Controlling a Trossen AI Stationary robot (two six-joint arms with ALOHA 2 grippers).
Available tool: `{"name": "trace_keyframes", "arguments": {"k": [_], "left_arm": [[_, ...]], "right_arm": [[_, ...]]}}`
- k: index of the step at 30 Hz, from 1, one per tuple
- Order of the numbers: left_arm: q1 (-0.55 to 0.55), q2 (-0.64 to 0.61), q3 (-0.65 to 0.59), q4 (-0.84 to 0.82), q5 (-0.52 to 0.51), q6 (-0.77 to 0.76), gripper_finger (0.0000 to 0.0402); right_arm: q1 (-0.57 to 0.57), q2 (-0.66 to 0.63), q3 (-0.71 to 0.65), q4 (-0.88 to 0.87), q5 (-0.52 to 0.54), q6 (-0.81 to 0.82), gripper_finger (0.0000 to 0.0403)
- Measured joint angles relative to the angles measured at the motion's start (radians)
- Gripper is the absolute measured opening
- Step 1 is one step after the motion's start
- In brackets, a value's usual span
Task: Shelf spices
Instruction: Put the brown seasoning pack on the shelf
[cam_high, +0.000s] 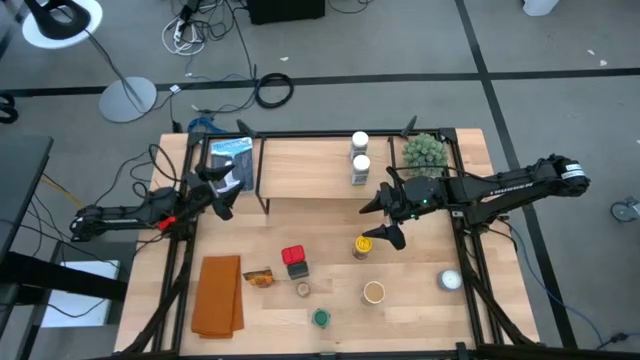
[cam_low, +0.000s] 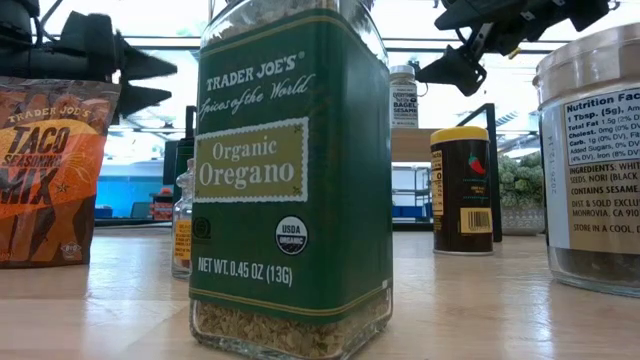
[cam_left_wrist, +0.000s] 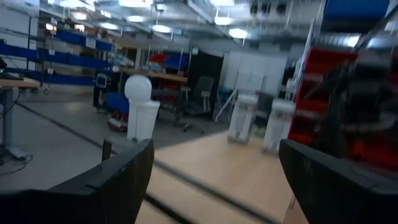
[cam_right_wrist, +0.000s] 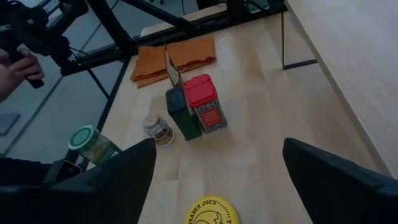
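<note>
The shelf (cam_high: 310, 170) stands at the table's far side and carries two white-capped jars (cam_high: 360, 154). The other spices stand on the table: a yellow-lidded jar (cam_high: 363, 245), a red-capped jar (cam_right_wrist: 204, 102) beside a dark green tin (cam_low: 290, 180), a small jar (cam_right_wrist: 157, 129), a green-lidded jar (cam_high: 321, 318) and a tan-lidded jar (cam_high: 374, 292). My right gripper (cam_high: 378, 225) hangs open above the table, just beyond the yellow lid (cam_right_wrist: 209, 211), holding nothing. My left gripper (cam_high: 225, 188) is open and empty in the air at the shelf's left end.
A spiky green plant ball (cam_high: 424, 152) sits at the shelf's right end and a blue packet (cam_high: 232, 155) at its left end. On the table lie a folded orange cloth (cam_high: 218, 295), a taco seasoning packet (cam_low: 50, 170) and a white dome (cam_high: 450, 280).
</note>
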Motion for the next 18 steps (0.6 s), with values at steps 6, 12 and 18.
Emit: {"name": "trace_keyframes", "arguments": {"k": [6, 12, 18], "left_arm": [[0.0, 0.0, 0.0, 0.108, -0.009, -0.049, 0.0351], [0.001, 0.0, 0.0, 0.221, -0.088, -0.002, 0.0351], [0.001, 0.0, 0.0, 0.245, -0.108, -0.024, 0.0351]], "right_arm": [[0.0, 0.0, 0.0, 0.004, 0.001, 0.008, 0.0346], [0.0, 0.0, 0.0, 0.007, 0.023, 0.01, 0.0346], [0.0, 0.0, 0.0, 0.007, 0.081, 0.008, 0.0346]]}}
